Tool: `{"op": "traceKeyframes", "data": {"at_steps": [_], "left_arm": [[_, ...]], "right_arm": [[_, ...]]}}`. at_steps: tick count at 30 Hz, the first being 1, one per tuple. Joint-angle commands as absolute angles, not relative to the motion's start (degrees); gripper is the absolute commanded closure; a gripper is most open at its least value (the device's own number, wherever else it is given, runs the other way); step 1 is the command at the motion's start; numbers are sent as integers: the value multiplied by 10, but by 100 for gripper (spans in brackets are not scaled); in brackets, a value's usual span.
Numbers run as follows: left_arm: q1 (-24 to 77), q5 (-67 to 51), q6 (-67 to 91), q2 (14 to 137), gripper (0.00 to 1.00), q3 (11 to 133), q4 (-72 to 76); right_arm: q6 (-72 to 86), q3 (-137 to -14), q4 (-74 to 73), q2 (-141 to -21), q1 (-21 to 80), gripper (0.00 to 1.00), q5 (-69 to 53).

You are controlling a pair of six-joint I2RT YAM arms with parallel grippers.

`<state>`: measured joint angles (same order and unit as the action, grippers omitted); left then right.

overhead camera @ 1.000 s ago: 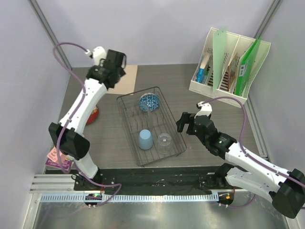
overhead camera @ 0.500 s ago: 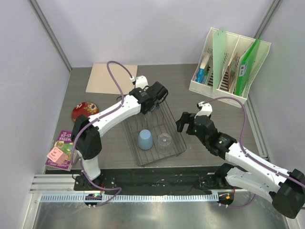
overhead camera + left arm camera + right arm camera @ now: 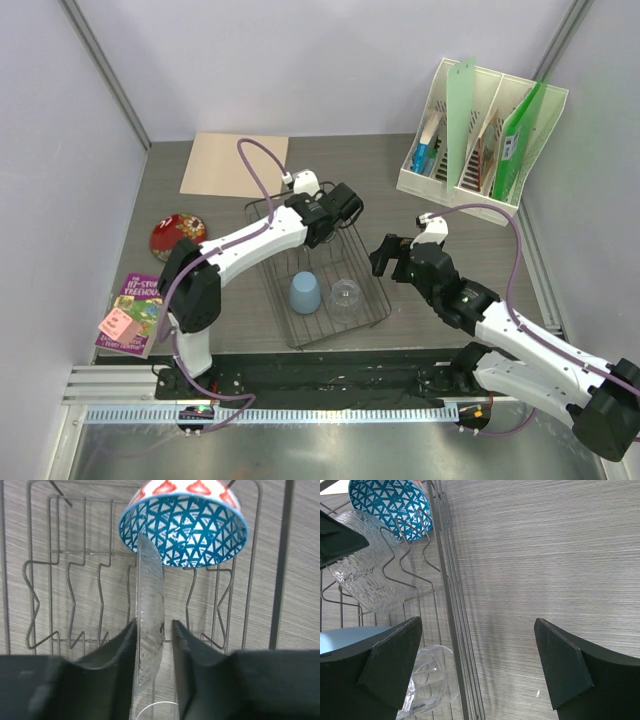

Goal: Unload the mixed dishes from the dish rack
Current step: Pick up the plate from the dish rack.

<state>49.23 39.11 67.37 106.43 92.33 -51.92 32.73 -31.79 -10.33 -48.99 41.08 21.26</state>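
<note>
- The left gripper [image 3: 154, 627] straddles a clear glass plate [image 3: 149, 605] that stands on edge among the prongs of the dish rack [image 3: 322, 330].
- Its fingers are only narrowly parted. One lies against the plate's face, and a thin gap shows between the plate and the other, so it is not pinching the plate.
- The plate is seen edge-on from the left wrist. Its long axis runs straight away from the gripper towards the far end of the rack, with its broad faces turned to the two fingers.
- From the right wrist the plate's textured broad face shows, and it leans slightly in the wire prongs.
- The blue-and-white bowl [image 3: 183, 527] is propped on its side just beyond the plate's far edge, at the far end of the rack. Its blue lattice faces the left wrist camera.
- The light blue cup [image 3: 305, 293] and the glass tumbler [image 3: 345, 295] sit side by side in the near half of the rack, the tumbler nearer the right rail.
- The dark red plate [image 3: 178, 235] lies flat on the table [image 3: 400, 215], left of the rack and well apart from it.
- The right gripper [image 3: 477, 665] hangs over bare table just beside the rack's right rail. Its fingers are spread wide and hold nothing.
</note>
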Motion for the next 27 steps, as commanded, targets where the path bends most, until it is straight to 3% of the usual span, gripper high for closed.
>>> {"op": "traceKeyframes", "data": {"at_steps": [1,6,27], "left_arm": [[494,392,684,1066,74,912,-492],[494,386,679,1062,100,902,-483],[490,350,550,937,100,878,-354]], "right_arm": [[336,-313,-86,-488,411,0,213],[335,-313,-86,-490,410,1,213],[332,-318,-92,-486,410,0,218]]}}
